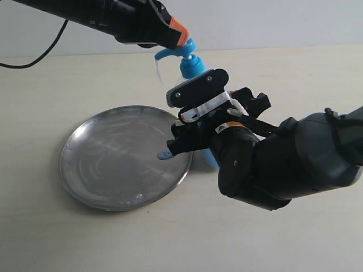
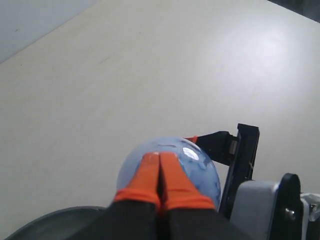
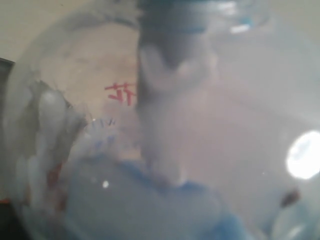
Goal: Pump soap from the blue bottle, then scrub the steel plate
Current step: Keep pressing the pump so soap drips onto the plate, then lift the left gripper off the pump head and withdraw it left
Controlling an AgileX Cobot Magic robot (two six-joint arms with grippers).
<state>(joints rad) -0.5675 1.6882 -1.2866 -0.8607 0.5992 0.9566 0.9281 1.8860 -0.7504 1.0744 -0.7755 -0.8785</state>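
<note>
We see the blue bottle [image 1: 191, 66], clear with a bright blue pump, held at a tilt just beside the steel plate [image 1: 113, 164]. Its spout reaches over the rim nearest it. The left gripper [image 1: 180, 33], orange tips pressed together, sits right on top of the pump head, so a push would run straight down the bottle's long axis. The right gripper [image 1: 195, 133] is clamped around the bottle's body. On the dull, streaky plate beside the bottle lies what is probably soap [image 1: 164, 154], though we cannot be sure.
</note>
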